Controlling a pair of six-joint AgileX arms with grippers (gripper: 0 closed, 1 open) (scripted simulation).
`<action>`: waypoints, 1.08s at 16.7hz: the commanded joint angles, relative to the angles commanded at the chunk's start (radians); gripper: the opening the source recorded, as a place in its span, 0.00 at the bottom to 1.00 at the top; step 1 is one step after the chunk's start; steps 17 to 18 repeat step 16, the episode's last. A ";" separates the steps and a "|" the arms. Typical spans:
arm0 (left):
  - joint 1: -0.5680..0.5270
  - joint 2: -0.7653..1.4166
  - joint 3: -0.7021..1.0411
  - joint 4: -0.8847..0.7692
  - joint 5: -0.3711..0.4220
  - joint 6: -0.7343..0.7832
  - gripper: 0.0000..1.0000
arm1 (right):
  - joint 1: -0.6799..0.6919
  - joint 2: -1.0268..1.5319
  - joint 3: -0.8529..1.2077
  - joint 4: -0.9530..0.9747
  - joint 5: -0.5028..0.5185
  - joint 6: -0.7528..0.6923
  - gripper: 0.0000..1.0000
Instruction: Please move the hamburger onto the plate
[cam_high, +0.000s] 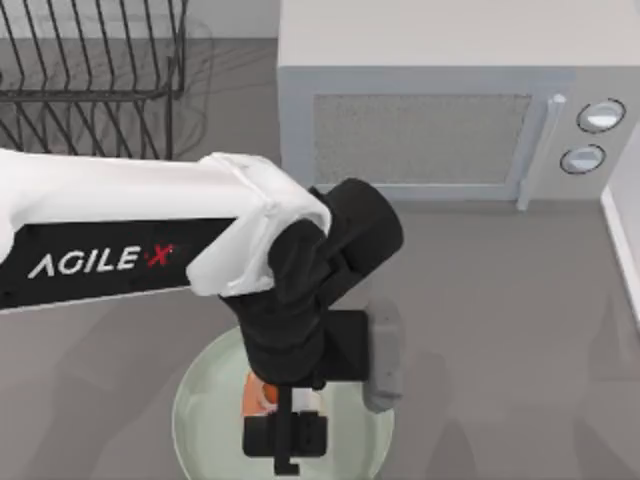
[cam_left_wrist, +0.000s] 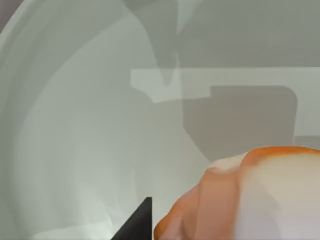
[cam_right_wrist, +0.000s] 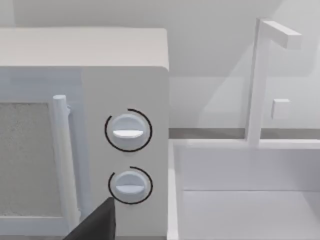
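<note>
Two arms: the left arm (cam_high: 130, 240) reaches across from the top view's left edge; the right arm is parked facing the microwave.
Microwave (cam_high: 440, 100): against the back of the table, handle and two dials on its right; the right wrist view shows the dials (cam_right_wrist: 128, 131) close up, with a white sink basin (cam_right_wrist: 250, 200) and tap beside it.
Dish rack (cam_high: 90, 80): back left corner, cut off by the frame edge.
Plate (cam_high: 205, 400): near front edge, its middle hidden under the arm; lower rim cut off.
Left gripper (cam_high: 285, 430): pointing down over the plate; open or closed, cannot tell.
Hamburger (cam_high: 262, 395): an orange sliver beside the wrist, over the plate; the left wrist view shows it (cam_left_wrist: 250, 200) close up against the plate's pale floor (cam_left_wrist: 75, 150), partly cut off.
Contact with plate: cannot tell.
</note>
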 joint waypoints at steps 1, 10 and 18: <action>0.000 0.000 0.000 0.000 0.000 0.000 0.30 | 0.000 0.000 0.000 0.000 0.000 0.000 1.00; 0.000 0.000 0.000 0.000 0.000 0.000 0.98 | 0.000 0.000 0.000 0.000 0.000 0.000 1.00; 0.000 0.000 0.000 0.000 0.000 0.000 1.00 | 0.000 0.000 0.000 0.000 0.000 0.000 1.00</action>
